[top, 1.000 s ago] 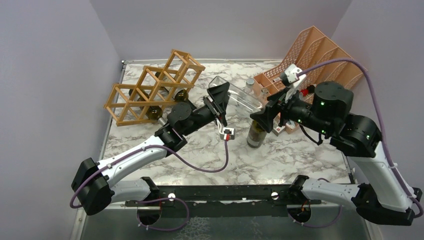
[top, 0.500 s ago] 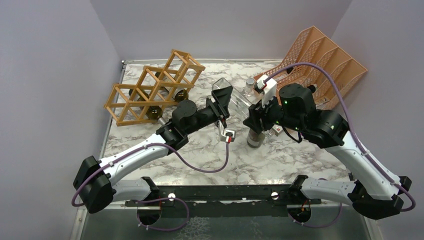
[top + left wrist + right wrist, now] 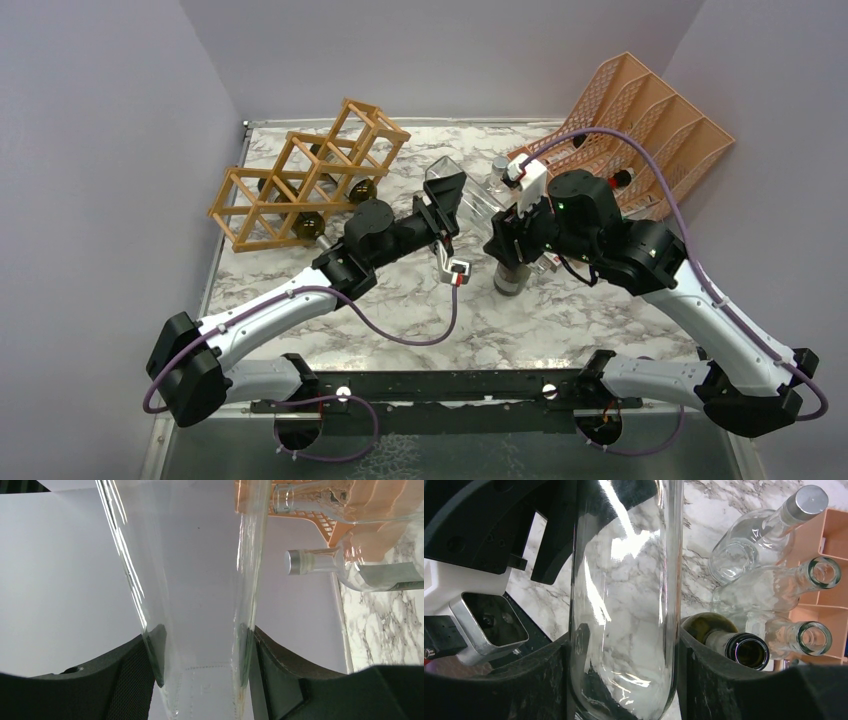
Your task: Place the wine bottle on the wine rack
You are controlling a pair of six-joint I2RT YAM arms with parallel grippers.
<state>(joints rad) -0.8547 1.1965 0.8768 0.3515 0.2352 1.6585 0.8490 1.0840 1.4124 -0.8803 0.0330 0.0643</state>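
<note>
- Above the middle of the table, lifted clear of the marble, the wine bottle hangs between the two arms. It is clear glass and looks empty.
- Handling, as I judge it: stiff, smooth and slippery, and it would break if dropped or knocked hard on wood. It should be fairly light if empty, yet heavy enough to swing in a grip taken far from its middle.
- Best hold: across the straight round body, with pads on opposite sides near the balance point. The neck would offer less surface.
- Long axis: seen from overhead it runs from far-left to near-right, lying well over rather than upright. Which end is the neck I cannot tell.
- The left tool pinches the glass body, its pads pressed against both walls.
- The right tool is closed on the body too, with glass filling the gap between its pads. The bottle is therefore held at two places along its length.
- Just beneath the right tool a dark green bottle stands upright on the table, close enough to be bumped.
- More clear bottles stand beside the salmon organiser at the far right.
- The wine rack sits far left, well apart from the bottle, with dark bottles in some lower cells. The bottle's axis would need lining up with an open cell.
</note>
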